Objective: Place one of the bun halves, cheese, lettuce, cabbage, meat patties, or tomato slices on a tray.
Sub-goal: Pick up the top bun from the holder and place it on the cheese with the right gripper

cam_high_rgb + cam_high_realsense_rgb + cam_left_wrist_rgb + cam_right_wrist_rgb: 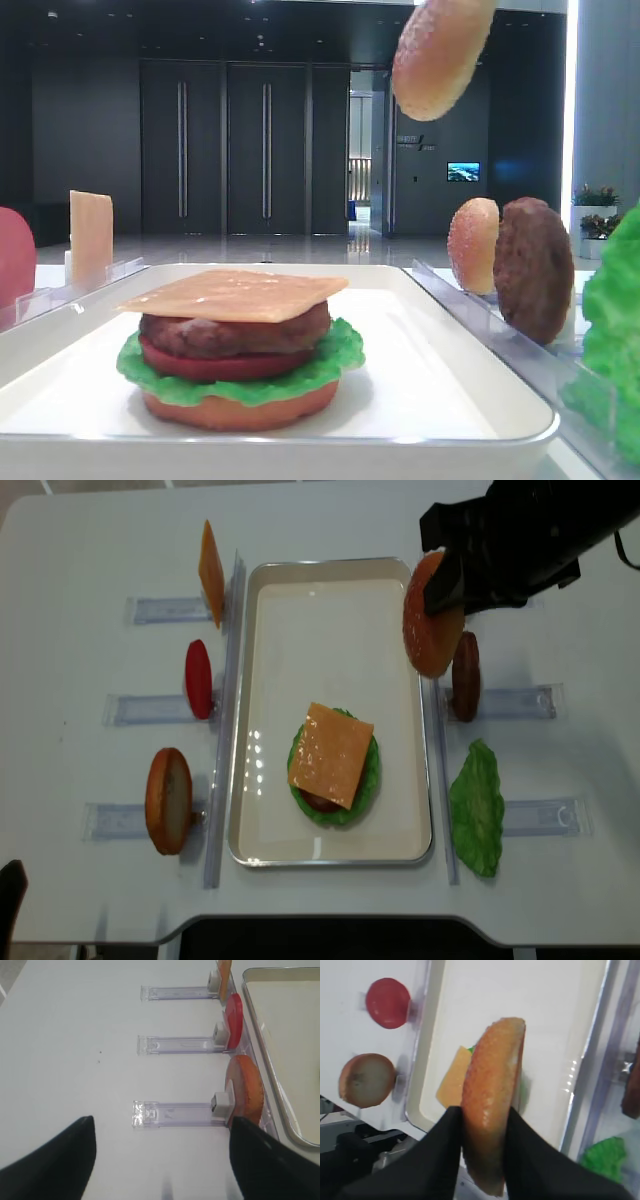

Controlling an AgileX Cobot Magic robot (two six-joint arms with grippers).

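Observation:
My right gripper (484, 1127) is shut on the domed, seeded bun half (492, 1095), which stands on edge between its black fingers. The bun half (433, 627) hangs above the white tray's (300, 630) far right rim, high above the table (440, 55). On the tray stands a stack of bun base, lettuce, tomato and meat patty with cheese (331, 753) on top. My left gripper (162, 1160) is open over bare table, left of the holders, with nothing between its fingers.
Clear holders left of the tray carry a cheese slice (211, 573), a tomato slice (198, 679) and a bun piece (168, 800). To the right stand a meat patty (465, 676), a lettuce leaf (477, 807) and another seeded bun (473, 245).

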